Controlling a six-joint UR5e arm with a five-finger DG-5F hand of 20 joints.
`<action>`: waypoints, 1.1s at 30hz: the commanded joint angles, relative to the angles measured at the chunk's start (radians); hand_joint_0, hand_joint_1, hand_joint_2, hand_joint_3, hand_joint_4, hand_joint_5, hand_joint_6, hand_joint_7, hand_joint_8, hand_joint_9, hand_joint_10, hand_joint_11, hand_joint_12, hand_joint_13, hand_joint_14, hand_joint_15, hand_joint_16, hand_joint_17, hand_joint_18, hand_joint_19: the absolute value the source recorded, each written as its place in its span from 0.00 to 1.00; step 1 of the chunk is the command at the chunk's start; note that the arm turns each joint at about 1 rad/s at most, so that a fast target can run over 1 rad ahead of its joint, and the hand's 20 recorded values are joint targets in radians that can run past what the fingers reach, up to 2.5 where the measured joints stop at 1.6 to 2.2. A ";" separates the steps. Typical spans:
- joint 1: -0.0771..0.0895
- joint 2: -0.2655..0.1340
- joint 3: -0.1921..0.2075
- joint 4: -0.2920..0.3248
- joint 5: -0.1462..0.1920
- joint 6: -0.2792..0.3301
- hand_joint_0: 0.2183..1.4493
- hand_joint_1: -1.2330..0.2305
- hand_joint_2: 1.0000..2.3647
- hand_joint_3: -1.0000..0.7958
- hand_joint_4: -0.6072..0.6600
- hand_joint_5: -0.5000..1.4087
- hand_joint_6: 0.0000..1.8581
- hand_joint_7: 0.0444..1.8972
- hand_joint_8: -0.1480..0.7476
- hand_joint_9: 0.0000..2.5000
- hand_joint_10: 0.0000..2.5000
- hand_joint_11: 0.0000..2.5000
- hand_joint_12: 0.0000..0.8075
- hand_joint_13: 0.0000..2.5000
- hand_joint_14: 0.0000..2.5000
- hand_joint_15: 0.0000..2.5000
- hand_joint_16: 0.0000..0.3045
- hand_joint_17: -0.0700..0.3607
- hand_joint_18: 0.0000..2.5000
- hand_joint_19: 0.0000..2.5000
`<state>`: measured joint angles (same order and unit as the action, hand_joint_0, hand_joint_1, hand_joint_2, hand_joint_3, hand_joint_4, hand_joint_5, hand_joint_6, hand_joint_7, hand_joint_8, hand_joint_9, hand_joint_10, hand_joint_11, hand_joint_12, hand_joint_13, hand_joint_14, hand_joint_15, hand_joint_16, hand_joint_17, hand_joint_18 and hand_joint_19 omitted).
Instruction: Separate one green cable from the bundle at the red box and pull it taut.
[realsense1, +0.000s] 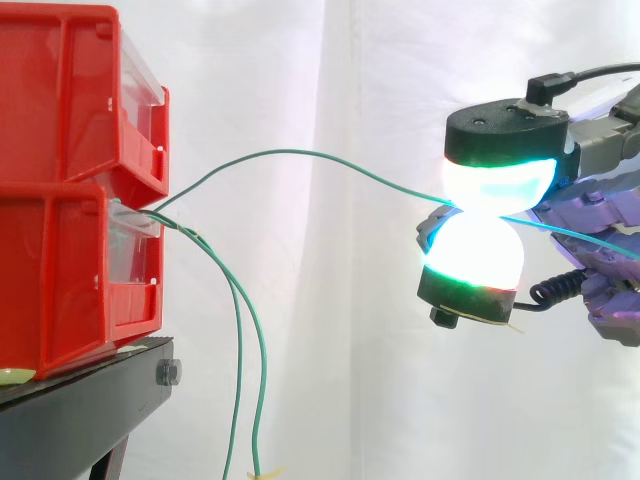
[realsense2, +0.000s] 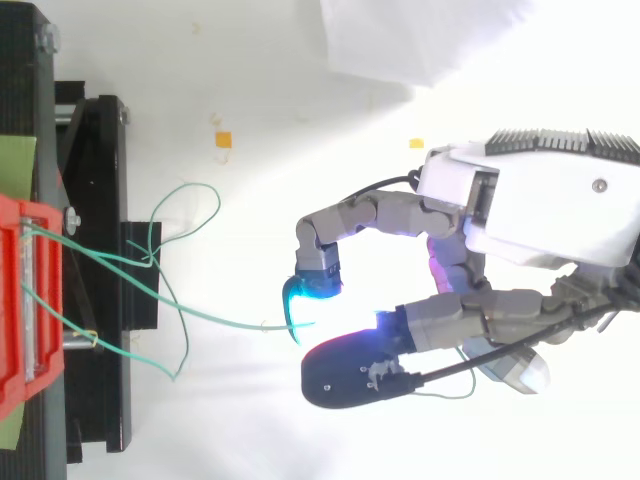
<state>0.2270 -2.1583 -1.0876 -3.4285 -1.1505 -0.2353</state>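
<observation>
- Hand (realsense1: 505, 125) sits at the right of the side view at mid height, well apart from the red bins (realsense1: 60, 100) at the left edge.
- Fingers (realsense1: 500, 180) are closed narrow: two glowing pads press together, one above the other, pinching the green cable (realsense1: 300, 153) between them.
- Upper pad is white with a green-cyan tint; lower pad is plain white.
- Green cable leaves the bins at the front, where the upper bin sits on the lower one. It rises, bows up across the middle of the frame, then slopes down into the pinch. The run is curved, not a straight line.
- A short stretch of the same cable sticks out past the pinch toward the right edge, crossing the purple-lit part of the hand.
- Loose cables (realsense1: 238, 340) start from the same spot at the bins and drop to the bottom edge, left of centre, apart from the pinched one.
- Bins are stacked two high on a black surface (realsense1: 90, 410) in the lower left corner.
- White curtain (realsense1: 330, 80) hangs behind everything.
- Top view: the hand comes in from the right edge, with one finger curled and its cyan pad on the cable at frame centre.
- Top view: a red bin is at the left edge, and the loose cables loop over and beside the black surface, left of centre.
</observation>
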 joint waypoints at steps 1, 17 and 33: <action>0.000 0.000 0.000 0.000 0.000 -0.001 0.30 0.46 0.00 0.28 0.46 0.34 0.27 0.68 0.38 0.89 0.01 0.29 0.48 0.71 0.01 0.34 0.15 0.40 0.50 0.37; 0.000 0.000 0.000 0.000 0.000 -0.003 0.35 0.58 0.00 0.28 0.44 0.34 0.27 0.67 0.32 0.91 0.01 0.29 0.48 0.71 0.01 0.33 0.14 0.39 0.50 0.37; 0.000 0.000 0.000 0.000 0.000 -0.003 0.38 0.52 0.00 0.28 0.43 0.34 0.27 0.67 0.36 0.90 0.01 0.30 0.49 0.71 0.01 0.34 0.14 0.38 0.50 0.36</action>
<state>0.2272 -2.1583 -1.0877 -3.4284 -1.1505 -0.2378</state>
